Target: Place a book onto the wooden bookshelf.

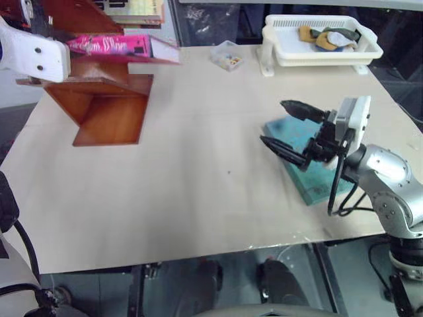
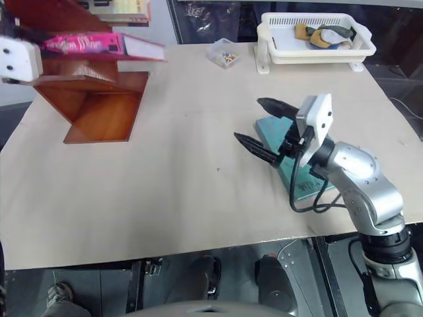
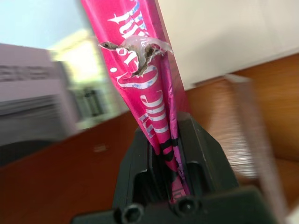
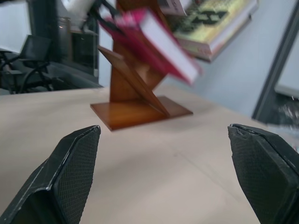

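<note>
Book (image 1: 125, 46) held tilted at the upper compartment of the wooden bookshelf (image 1: 106, 105), far end sticking out past the shelf edge toward table centre. Left tool (image 3: 170, 158) clamped tight on the book's edge; pink cover runs straight up between its fingers (image 3: 135, 163), torn patch on the spine just beyond the tips.

Right tool (image 1: 284, 129) spread wide, nothing between the fingers (image 4: 74, 163), hovering above the table (image 1: 198, 198). It points across the table at the bookshelf, well apart from it. Directly under and behind this tool: teal-green book (image 1: 310, 172) flat on the table, not touched as far as I can tell.

Beyond the right tool, at the table's far edge: white plastic basket (image 1: 320, 53) with some cloth items in it. Small clear container (image 1: 227, 56) just beside the basket, on its bookshelf side.
</note>
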